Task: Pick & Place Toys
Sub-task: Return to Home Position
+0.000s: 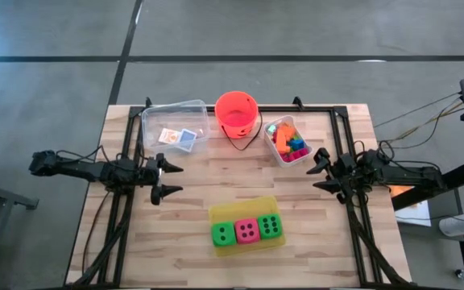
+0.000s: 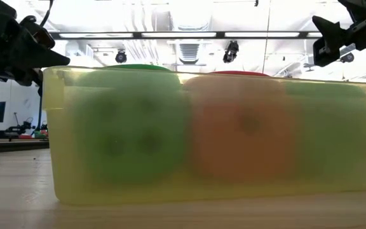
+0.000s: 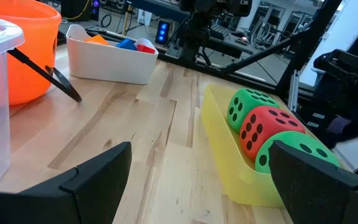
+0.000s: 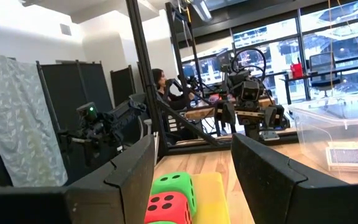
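- Three foam dice (image 1: 246,231) (green, pink, green) side by side in the flat yellow tray (image 1: 240,209), midway across the counter (image 1: 216,173) and toward its near edge.
- Long axis of the row across the counter, slightly slanted, one green end toward each arm.
- Small coloured bricks (image 1: 288,138) heaped in the white bin (image 3: 107,62) at the far right. Two cards (image 1: 177,138) in the clear bin (image 1: 155,119) at the far left, with the orange bucket (image 1: 237,113) between the bins.
- Left gripper (image 1: 174,180) at the counter's left side, fingers (image 3: 98,168) spread wide and empty — dice ahead of it, off toward the near edge.
- Right gripper (image 1: 319,170) mirrored at the right side, fingers (image 4: 129,168) only half open, holding nothing.
- Neither arm plainly nearer the dice. Judged a rest pose on both sides, with no grasp set up.
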